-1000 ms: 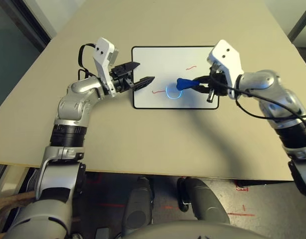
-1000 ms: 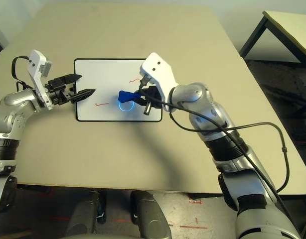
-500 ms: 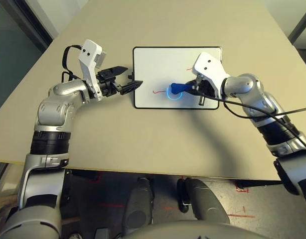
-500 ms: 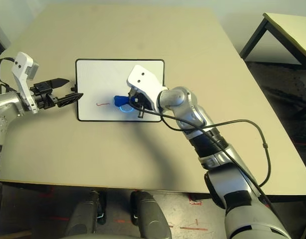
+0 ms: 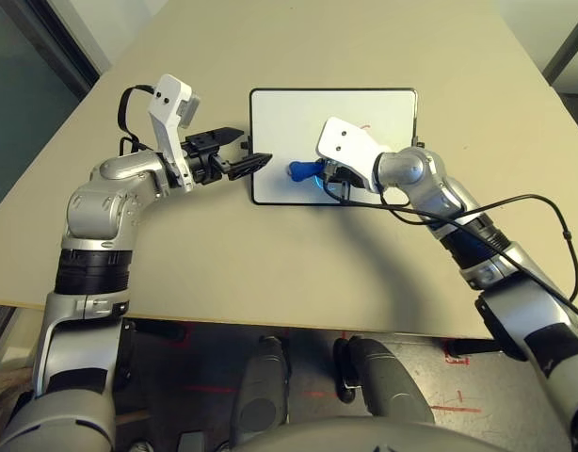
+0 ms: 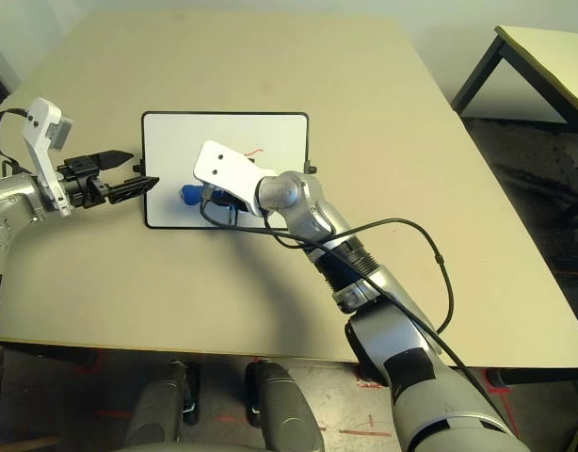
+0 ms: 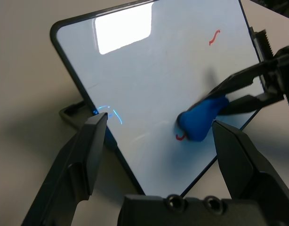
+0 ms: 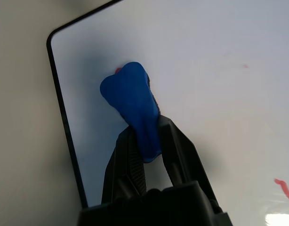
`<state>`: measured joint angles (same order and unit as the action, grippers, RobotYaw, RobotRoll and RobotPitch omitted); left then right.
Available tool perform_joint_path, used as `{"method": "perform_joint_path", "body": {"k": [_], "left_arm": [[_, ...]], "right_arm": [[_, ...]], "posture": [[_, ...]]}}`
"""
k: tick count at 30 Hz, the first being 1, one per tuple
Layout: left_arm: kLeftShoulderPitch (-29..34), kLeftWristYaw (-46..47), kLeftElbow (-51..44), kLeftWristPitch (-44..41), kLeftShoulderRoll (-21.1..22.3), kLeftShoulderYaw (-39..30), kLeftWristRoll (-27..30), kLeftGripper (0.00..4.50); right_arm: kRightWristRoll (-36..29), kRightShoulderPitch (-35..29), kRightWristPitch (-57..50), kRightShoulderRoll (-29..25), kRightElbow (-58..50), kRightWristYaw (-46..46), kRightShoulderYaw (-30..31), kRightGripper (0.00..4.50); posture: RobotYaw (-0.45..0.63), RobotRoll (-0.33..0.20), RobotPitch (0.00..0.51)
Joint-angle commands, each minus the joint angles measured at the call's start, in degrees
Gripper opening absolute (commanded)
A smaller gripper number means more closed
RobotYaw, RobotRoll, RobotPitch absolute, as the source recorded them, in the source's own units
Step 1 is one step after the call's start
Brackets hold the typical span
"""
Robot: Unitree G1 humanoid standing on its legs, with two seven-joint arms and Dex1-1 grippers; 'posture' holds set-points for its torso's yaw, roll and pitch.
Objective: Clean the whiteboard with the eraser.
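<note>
The whiteboard (image 5: 298, 118) stands tilted on the tan table, white with a thin black frame. My right gripper (image 5: 319, 173) is shut on the blue eraser (image 5: 299, 170) and presses it on the board near its near-left corner. In the right wrist view the eraser (image 8: 130, 94) covers a small red mark. My left gripper (image 5: 252, 147) stands open at the board's left edge, both fingers in the air. A red squiggle (image 7: 214, 36) and a blue arc (image 7: 111, 113) show on the board.
The tan table (image 5: 270, 273) has free room all round the board. A black cable (image 5: 515, 202) loops from my right forearm over the table. A second table with dark legs (image 6: 543, 47) stands off to the right.
My right gripper has carried the eraser leftward across the board's near part, over the blue ring and red mark. The left gripper drew back to the board's left edge, then held still.
</note>
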<state>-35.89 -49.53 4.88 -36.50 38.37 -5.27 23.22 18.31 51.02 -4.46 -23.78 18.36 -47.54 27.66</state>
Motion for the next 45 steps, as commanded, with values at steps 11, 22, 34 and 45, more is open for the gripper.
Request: {"method": "perform_joint_path", "body": {"k": [11, 22, 34, 45], "left_arm": [[-1.26, -0.72, 0.61, -0.55, -1.07, 0.77, 0.33, 4.5], [0.15, -0.14, -1.81, -2.43, -0.98, -0.21, 0.96, 4.5], [1.87, 1.52, -4.2, -3.95, -0.99, -0.86, 2.32, 4.5], [0.59, 0.5, -2.59, -3.42, -0.9, 0.29, 2.16, 4.5]], "right_arm": [[1.07, -6.17, -6.21, -9.49, -8.74, -4.9, -3.46, 0.58], [4.94, -0.73, -5.19, 5.73, -0.57, -1.7, 2.88, 0.57], [5.3, 2.69, -0.41, 7.67, 11.01, 0.98, 1.4, 0.57], [4.68, -1.43, -2.06, 0.86, 7.44, -0.8, -0.52, 0.57]], "posture": [[-0.05, 0.0, 0.136], [0.0, 0.0, 0.15], [0.0, 0.0, 0.155], [-0.02, 0.0, 0.154]]}}
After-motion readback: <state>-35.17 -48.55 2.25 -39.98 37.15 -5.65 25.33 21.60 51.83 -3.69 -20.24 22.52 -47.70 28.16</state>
